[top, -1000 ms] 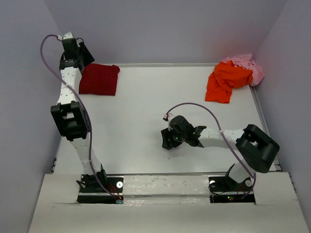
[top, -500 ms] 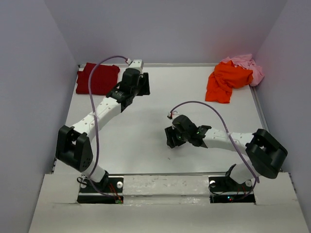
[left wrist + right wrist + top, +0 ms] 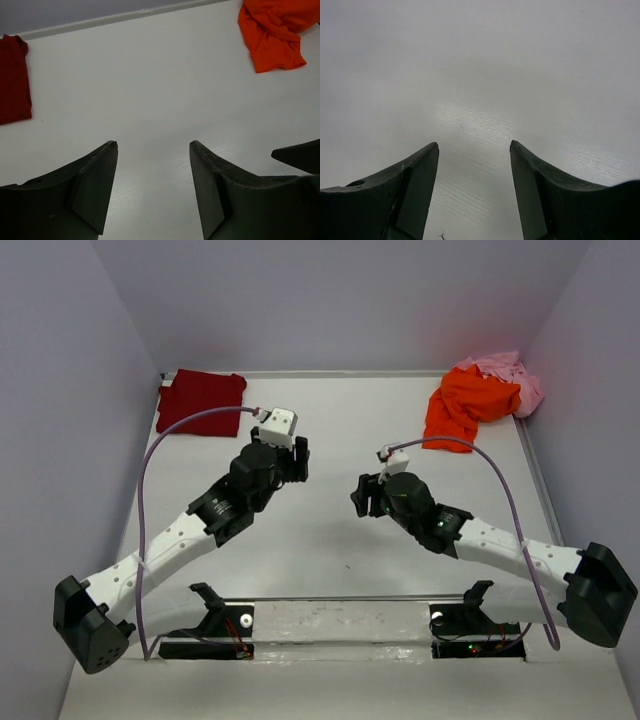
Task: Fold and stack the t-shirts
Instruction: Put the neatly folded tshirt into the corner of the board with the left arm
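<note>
The dark red t-shirt [image 3: 200, 400] lies folded flat in the far left corner; its edge shows in the left wrist view [image 3: 12, 80]. The orange t-shirt [image 3: 465, 405] lies crumpled at the far right and also shows in the left wrist view [image 3: 275, 30]. The pale pink t-shirt [image 3: 510, 375] is bunched behind it against the wall. My left gripper [image 3: 297, 458] is open and empty over the bare middle of the table [image 3: 153, 145]. My right gripper [image 3: 362, 498] is open and empty just right of it, above bare table [image 3: 474, 145].
The white table [image 3: 330, 420] is walled on the left, back and right. The two grippers face each other closely at mid-table. A dark tip of the right gripper [image 3: 300, 152] shows at the right edge of the left wrist view.
My left arm has swung from the far left corner beside the red shirt down to mid-table. My right arm has stretched out, and its gripper has moved slightly farther and to the right.
</note>
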Controlling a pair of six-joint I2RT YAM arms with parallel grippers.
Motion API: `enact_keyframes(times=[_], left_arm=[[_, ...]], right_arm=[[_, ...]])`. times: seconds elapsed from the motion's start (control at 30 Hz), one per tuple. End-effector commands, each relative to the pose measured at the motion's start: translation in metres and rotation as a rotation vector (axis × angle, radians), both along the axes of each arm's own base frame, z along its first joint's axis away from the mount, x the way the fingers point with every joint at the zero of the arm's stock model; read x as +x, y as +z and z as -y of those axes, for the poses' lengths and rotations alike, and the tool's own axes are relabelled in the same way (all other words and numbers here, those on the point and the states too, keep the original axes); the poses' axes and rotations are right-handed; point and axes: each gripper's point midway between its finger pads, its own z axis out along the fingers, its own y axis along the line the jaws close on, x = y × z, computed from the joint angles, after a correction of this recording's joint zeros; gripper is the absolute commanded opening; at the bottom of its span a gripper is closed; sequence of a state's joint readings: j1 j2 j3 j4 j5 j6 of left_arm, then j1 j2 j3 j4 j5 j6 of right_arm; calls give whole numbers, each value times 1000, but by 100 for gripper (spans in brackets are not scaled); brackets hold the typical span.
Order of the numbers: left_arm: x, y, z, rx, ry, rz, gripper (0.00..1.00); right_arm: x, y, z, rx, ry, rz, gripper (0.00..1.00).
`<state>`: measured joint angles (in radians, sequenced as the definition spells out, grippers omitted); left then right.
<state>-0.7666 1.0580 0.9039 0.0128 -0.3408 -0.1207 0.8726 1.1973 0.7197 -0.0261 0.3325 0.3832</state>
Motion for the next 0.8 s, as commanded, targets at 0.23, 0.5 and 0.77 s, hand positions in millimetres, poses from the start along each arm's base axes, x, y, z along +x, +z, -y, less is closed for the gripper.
enact_keyframes(times=[0.23,0.5,0.77], left_arm=[[18,-39,33,86,-29,-26,75],[10,-34,41,68,-54,-81,75],[13,-22,17,115,49,-44,75]], right_arm=[[27,22,-9,5,-48,141,65],[27,33,-6,67,-65,158,66],[30,35,-1,81,-124,138,66]])
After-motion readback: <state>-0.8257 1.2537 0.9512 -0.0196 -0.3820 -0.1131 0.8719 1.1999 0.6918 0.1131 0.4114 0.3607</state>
